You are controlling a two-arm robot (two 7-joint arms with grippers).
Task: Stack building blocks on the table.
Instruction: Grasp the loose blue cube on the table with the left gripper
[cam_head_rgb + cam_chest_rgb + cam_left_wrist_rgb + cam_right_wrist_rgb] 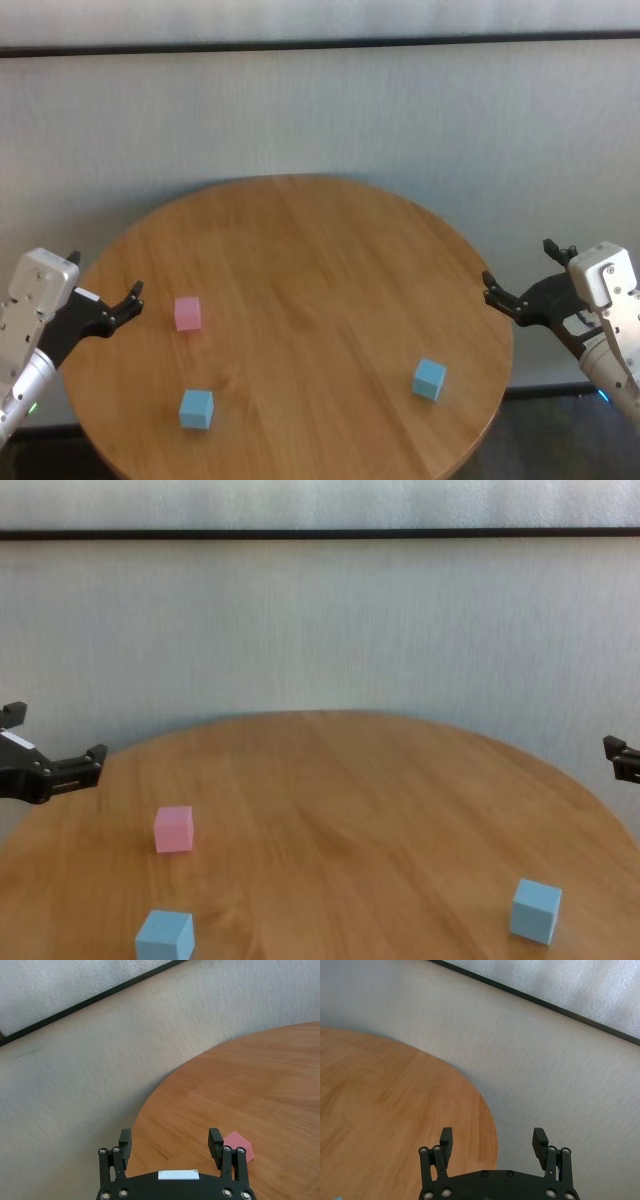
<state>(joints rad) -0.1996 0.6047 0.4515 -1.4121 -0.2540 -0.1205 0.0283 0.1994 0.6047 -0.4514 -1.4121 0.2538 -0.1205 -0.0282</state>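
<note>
Right end effector (622,758) cut off in chest view; fingers apart.

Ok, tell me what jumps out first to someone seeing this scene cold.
Three cubes sit apart on the round table: a pink cube toward the left, one blue cube nearer in front of it, another blue cube on the right. An open left pincer and right pincer flank the table's edges.
</note>
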